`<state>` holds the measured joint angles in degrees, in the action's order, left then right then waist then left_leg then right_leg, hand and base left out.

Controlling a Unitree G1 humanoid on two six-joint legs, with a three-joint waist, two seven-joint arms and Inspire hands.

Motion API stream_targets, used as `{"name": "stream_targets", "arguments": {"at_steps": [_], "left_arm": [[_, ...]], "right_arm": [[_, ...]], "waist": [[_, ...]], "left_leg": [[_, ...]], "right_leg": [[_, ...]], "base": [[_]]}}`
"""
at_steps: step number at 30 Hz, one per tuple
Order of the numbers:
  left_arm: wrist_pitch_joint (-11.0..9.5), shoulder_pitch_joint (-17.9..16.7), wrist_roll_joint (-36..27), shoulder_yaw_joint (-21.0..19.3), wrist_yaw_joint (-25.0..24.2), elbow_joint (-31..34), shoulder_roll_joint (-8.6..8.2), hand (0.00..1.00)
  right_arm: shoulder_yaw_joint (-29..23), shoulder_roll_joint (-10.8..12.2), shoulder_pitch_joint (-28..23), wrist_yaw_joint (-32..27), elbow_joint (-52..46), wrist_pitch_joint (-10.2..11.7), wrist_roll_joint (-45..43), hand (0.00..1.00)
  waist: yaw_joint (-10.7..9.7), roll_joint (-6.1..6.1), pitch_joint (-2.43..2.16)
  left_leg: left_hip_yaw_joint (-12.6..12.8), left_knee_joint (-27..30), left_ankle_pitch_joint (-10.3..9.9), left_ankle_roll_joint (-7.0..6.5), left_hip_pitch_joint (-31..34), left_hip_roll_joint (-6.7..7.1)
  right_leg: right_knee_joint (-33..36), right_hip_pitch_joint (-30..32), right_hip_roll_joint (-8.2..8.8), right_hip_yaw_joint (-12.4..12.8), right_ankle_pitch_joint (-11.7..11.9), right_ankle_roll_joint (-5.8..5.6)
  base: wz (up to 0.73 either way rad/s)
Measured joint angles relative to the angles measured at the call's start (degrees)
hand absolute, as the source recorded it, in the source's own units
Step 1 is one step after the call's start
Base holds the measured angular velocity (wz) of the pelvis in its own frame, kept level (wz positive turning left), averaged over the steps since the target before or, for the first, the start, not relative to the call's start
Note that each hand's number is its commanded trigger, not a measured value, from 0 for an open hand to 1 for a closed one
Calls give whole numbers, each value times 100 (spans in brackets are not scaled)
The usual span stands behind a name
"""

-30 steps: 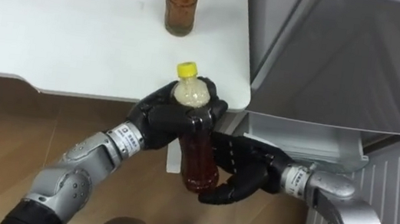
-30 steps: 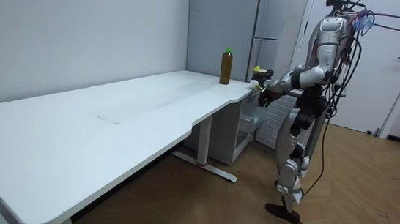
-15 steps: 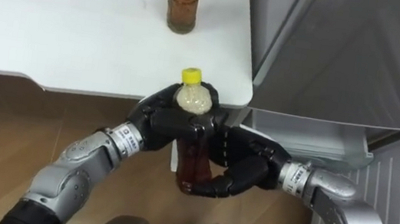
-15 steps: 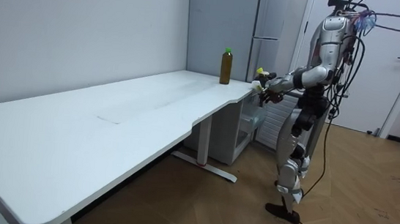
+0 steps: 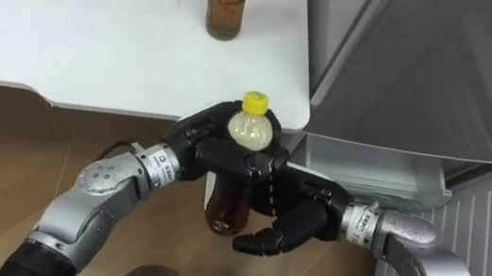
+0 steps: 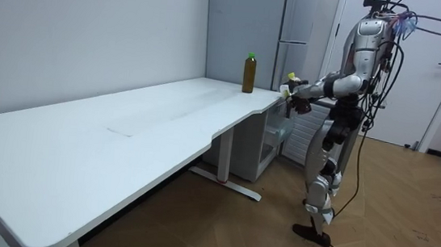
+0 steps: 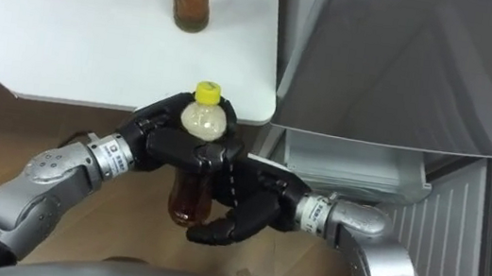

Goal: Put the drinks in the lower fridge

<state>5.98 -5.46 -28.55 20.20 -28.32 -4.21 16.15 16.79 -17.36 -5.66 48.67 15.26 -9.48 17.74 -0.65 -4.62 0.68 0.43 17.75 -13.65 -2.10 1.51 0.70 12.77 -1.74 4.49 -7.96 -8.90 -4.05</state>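
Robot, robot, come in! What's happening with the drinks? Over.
Left robot hand curled round the yellow-capped bottle, right robot hand open next to it, beside the table corner. Second bottle stands on the table. Fridge to the right, path looks clear.

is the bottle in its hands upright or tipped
Roughly upright: the bottle has its cap on top, base below, left hand round it, right hand open beside it.

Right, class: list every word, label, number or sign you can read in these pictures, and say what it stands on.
No text here is readable.
small white tag by the left robot hand: dark marks, too small to read.
matching white tag by the right robot hand: also too small.
yellow-capped clear plastic bottle of brown drink: no readable print.
tall brown bottle on the white table: no readable print.
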Motion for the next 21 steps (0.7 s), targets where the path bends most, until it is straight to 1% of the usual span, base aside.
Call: {"name": "stream_targets", "arguments": {"at_steps": [2, 5, 7, 9, 13, 19, 20, 21], "left_arm": [[0, 1, -94, 80, -55, 35, -16, 100], [0, 1, -192, 109, -72, 34, -26, 100], [-1, 6, -192, 130, -104, 35, -19, 100], [0, 19, -183, 151, -141, 31, 0, 100], [0, 18, -248, 148, -185, 31, 2, 100], [1, 17, -247, 185, -185, 30, 14, 100], [1, 18, -247, 189, -185, 30, 14, 67], [1, 17, -247, 188, -185, 31, 15, 16]], "right_arm": [[-20, -1, 14, -115, 24, 11, 0, 100], [7, -29, 3, -136, 25, 110, -21, 100], [35, -2, 6, -222, 52, 108, -22, 100], [49, 10, 4, -227, 94, 110, -19, 100], [82, 4, -7, -226, 105, 236, 2, 100], [133, 2, -3, -233, 166, 250, 85, 100], [156, -4, -7, -248, 166, 249, 125, 100], [168, -4, -20, -273, 167, 249, 161, 100]], "waist": [[50, 1, 1], [93, -13, 34], [104, -13, 35], [109, -19, 46], [111, -17, 51], [103, -10, 50], [100, -6, 49], [96, 7, 48]], "left_leg": [[8, 4, 0, 0, -14, 2], [11, 21, -1, 2, -8, 1], [12, 30, -12, 19, -8, 0], [21, 29, -15, 22, -9, -5], [27, 28, -26, 15, -9, -11], [29, 27, -38, 11, -7, -2], [29, 25, -39, 11, -9, -2], [29, 25, -40, 10, -9, -3]], "right_leg": [[0, -16, 0, 0, 0, 0], [0, -16, -6, -2, 2, 3], [0, -18, -11, -3, 3, 4], [-1, -16, -10, -3, 3, 5], [-9, -16, -6, -7, 4, 6], [-15, -17, -8, -25, 4, 5], [-16, -17, -8, -27, 4, 5], [-17, -16, -9, -27, 4, 5]], "base": [[0], [0], [0], [0], [0], [0], [0], [0]]}}
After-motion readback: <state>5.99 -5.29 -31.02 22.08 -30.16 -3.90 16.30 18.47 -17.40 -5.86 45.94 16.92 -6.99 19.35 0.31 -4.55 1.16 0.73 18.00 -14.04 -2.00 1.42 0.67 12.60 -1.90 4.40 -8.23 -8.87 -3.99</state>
